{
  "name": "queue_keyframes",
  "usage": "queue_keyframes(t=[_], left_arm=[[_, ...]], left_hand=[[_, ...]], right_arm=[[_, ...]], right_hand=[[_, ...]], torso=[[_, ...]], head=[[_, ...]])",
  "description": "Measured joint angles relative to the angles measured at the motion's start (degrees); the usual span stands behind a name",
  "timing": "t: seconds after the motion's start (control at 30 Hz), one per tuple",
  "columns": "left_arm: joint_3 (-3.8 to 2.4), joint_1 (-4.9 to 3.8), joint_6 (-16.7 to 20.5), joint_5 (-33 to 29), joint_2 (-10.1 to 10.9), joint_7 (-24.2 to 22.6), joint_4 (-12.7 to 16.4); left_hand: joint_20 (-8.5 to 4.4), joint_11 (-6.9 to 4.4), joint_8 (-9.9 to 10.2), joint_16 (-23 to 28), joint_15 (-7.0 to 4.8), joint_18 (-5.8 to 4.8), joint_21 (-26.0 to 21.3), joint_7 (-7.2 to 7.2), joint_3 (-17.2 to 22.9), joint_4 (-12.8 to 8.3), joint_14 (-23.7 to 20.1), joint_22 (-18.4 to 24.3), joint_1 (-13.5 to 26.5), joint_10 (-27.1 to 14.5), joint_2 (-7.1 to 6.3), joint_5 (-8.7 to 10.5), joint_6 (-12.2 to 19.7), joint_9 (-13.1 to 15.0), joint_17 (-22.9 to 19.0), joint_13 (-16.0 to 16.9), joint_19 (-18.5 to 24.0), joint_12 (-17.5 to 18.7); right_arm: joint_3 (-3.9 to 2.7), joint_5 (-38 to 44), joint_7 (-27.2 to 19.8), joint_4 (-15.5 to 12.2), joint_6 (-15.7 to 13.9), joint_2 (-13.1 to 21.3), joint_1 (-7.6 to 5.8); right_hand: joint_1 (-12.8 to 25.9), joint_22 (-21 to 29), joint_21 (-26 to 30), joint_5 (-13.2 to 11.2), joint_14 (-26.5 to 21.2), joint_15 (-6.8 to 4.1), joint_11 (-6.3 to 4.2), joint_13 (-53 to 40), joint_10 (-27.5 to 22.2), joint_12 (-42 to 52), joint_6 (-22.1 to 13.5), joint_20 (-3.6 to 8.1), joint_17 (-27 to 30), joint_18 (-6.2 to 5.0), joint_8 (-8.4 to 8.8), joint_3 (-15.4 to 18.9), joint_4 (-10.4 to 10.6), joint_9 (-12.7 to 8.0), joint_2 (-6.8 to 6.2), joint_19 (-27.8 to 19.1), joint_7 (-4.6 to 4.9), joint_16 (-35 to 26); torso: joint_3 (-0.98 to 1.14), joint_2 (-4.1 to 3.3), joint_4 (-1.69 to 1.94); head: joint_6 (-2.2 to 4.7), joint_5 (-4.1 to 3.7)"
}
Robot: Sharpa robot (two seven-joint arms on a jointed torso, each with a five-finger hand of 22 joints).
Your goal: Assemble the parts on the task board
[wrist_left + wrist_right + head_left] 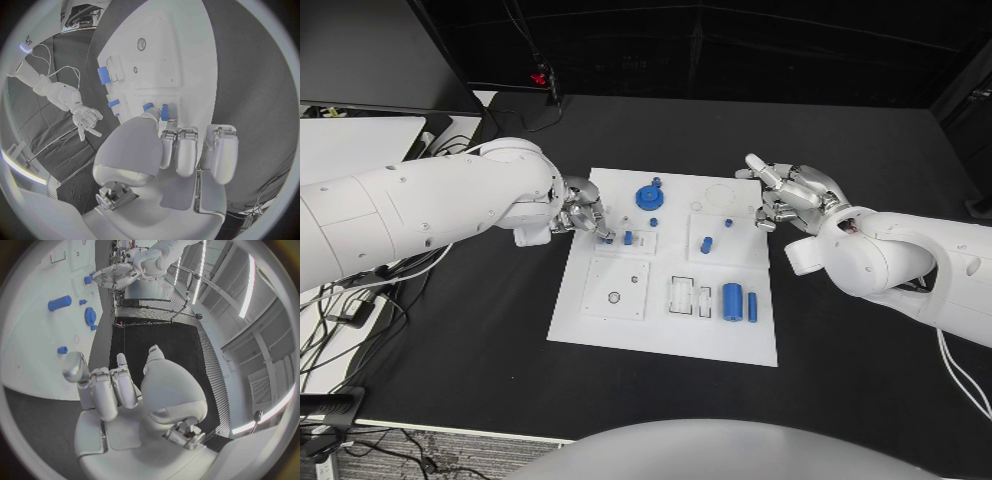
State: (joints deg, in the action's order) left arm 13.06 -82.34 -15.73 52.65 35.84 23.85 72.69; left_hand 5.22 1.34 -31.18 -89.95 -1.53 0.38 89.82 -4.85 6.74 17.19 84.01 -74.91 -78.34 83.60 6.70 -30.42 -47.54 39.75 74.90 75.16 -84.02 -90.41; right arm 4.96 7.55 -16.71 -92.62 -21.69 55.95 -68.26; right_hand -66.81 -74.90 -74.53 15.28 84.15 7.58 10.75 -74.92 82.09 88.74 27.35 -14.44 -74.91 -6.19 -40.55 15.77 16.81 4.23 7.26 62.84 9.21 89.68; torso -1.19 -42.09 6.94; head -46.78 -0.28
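From the head view I see the task board [664,330] lying in the middle of the black tabletop [877,380], with bare black surface on every side of it. My left robot hand [583,217] sits at the board's left edge, its fingers curled down just beside a small blue peg [627,238]; I cannot tell whether it touches it. My right robot hand [790,193] hovers at the board's right upper corner, fingers spread, holding nothing. Between the two stand a blue gear [649,195] and a short blue pin [707,244]; a blue cylinder [731,301] and a thin blue bar [751,306] lie near the board's lower right. Cables [343,300] trail off the tabletop's left edge.

In the left wrist view the left robot hand [181,150] has its fingers curled over the board's edge, the outermost set apart from the others, and its palm does not hide their tips; the peg [164,112] stands just beyond them.

In the right wrist view the right robot hand [119,385] hangs beside the board's edge, empty, with the gear [89,316] and cylinder [59,303] well apart from it.
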Motion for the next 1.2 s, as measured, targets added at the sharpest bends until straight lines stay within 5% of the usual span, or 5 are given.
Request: queue_keyframes(t=[0.1, 0.33, 0.67, 1.07, 1.2], left_arm=[[-0.01, -0.01, 0.0, 0.0, 0.0, 0.2, 0.0], [0.0, -0.03, 0.0, 0.1, 0.1, 1.0, 0.0], [-0.03, -0.03, 0.0, 0.1, 0.0, 1.3, 0.0], [-0.03, 0.0, 0.1, 0.0, 0.0, 1.3, 0.0], [0.02, 0.05, 0.5, 0.0, 0.2, 1.0, 0.3]], left_hand=[[0.0, 0.07, 0.0, 0.0, 0.0, 0.0, 0.0, 0.02, -0.9, -0.5, 0.0, 0.0, 1.3, -0.1, 1.13, 1.79, 0.0, 0.0, 0.0, 0.1, 0.0, 0.0], [0.0, -0.32, 0.4, 0.0, 0.0, 0.0, 0.0, 0.12, -3.4, -0.3, 0.0, 0.0, 6.4, 0.3, 0.91, 5.17, 0.8, -0.3, 0.0, -0.4, 0.0, 0.8], [0.0, -0.01, 0.2, 0.0, 0.04, 0.0, 0.0, 0.09, -6.1, -0.3, 0.0, 0.0, 10.4, 0.4, 0.03, 7.75, 1.2, -0.5, 0.0, -0.2, 0.0, 0.6], [0.2, -0.01, 0.2, 0.0, 0.39, 0.0, 0.0, 0.0, -7.9, -0.3, 0.0, 0.0, 12.7, 0.4, -0.25, 8.38, 1.3, -0.5, 0.0, -0.2, 0.2, 0.6], [0.41, -0.01, 0.1, 0.0, 0.39, 0.0, 0.0, 0.0, -10.2, -0.3, 0.0, 0.0, 16.3, 0.4, -0.15, 11.47, 1.3, -0.6, 0.0, -0.2, 0.0, 0.6]], right_arm=[[0.0, 0.0, 0.0, 0.0, 0.0, 0.0, 0.0], [0.0, 0.0, 0.0, 0.0, 0.0, 0.0, 0.0], [0.0, 0.0, 0.0, 0.0, 0.0, 0.0, 0.0], [0.0, 0.0, 0.0, 0.0, 0.0, 0.0, 0.0], [0.0, 0.0, 0.0, 0.1, 0.0, 0.0, 0.0]], right_hand=[[0.0, 0.0, 0.0, 0.0, 0.0, 0.0, 0.0, 0.0, 0.0, 0.0, 0.0, 0.0, 0.0, 0.0, 0.0, 0.0, 0.0, 0.0, 0.0, 0.0, 0.0, 0.0], [0.0, 0.0, 0.0, 0.0, 0.0, 0.0, 0.0, 0.0, 0.0, 0.0, 0.0, 0.0, 0.0, 0.0, 0.0, 0.0, 0.0, 0.0, 0.0, 0.0, 0.0, 0.0], [0.0, 0.0, 0.0, 0.0, 0.0, 0.0, 0.0, 0.0, 0.0, 0.0, 0.0, 0.0, 0.0, 0.0, 0.0, 0.0, 0.0, 0.0, 0.0, 0.0, 0.0, 0.0], [0.0, 0.0, 0.0, 0.0, 0.0, 0.0, 0.0, 0.0, 0.0, 0.0, 0.0, 0.0, 0.0, 0.0, 0.0, 0.2, -0.2, -0.1, 0.0, 0.0, 0.0, 0.0], [0.0, 0.0, 0.0, 0.0, 0.0, 0.0, 0.0, 0.0, 0.0, 0.0, 0.0, 0.0, 0.0, 0.0, 0.0, 0.2, -0.2, -0.1, 0.0, 0.0, 0.0, 0.0]], torso=[[0.0, -0.01, 0.0], [-0.01, -0.01, 0.0], [0.0, -0.01, 0.0], [-0.01, 0.02, 0.0], [0.01, 0.02, 0.0]], head=[[-0.08, 0.0], [-0.21, -0.03], [-0.27, -0.12], [-0.29, -0.16], [-0.2, -0.19]])
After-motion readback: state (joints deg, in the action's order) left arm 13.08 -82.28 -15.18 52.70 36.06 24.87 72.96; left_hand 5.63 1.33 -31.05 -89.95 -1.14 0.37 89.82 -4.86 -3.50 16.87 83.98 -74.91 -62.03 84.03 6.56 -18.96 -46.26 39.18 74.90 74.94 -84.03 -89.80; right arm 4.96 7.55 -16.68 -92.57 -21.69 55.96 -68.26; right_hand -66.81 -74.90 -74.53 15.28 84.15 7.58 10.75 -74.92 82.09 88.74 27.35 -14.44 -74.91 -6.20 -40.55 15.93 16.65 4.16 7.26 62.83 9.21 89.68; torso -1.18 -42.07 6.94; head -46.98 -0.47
